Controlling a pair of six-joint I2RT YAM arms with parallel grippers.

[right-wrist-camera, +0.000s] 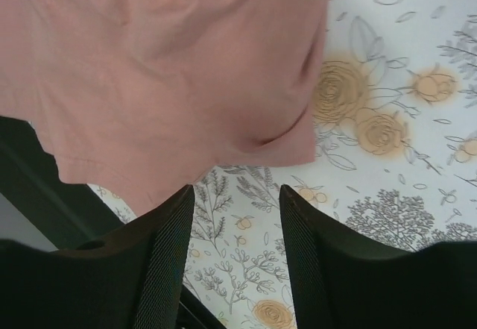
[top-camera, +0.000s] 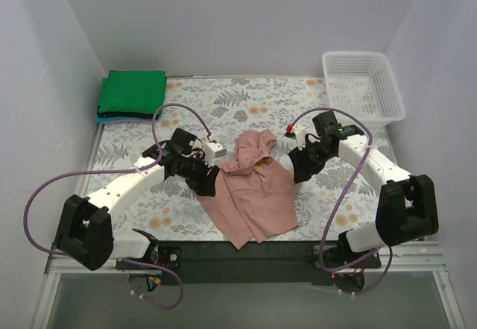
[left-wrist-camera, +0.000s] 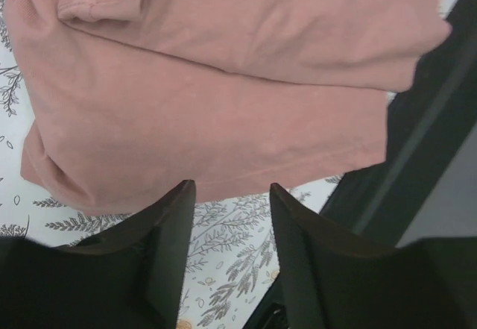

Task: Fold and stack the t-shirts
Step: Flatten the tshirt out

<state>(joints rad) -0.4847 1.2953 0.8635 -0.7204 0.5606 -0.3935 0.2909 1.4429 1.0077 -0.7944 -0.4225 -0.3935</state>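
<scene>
A dusty pink t-shirt (top-camera: 253, 187) lies crumpled and partly folded on the floral cloth, its lower hem near the table's front edge. It fills the top of the left wrist view (left-wrist-camera: 223, 83) and the upper left of the right wrist view (right-wrist-camera: 164, 68). My left gripper (top-camera: 206, 182) is open and empty, just off the shirt's left edge (left-wrist-camera: 227, 195). My right gripper (top-camera: 298, 171) is open and empty beside the shirt's right edge (right-wrist-camera: 235, 195). A folded bright green t-shirt (top-camera: 133, 92) lies on a stack at the back left.
A white mesh basket (top-camera: 364, 84) stands at the back right corner. The floral table cloth (top-camera: 223, 98) covers the table. The black front edge of the table (top-camera: 246, 251) runs just below the pink shirt. White walls close in the sides and back.
</scene>
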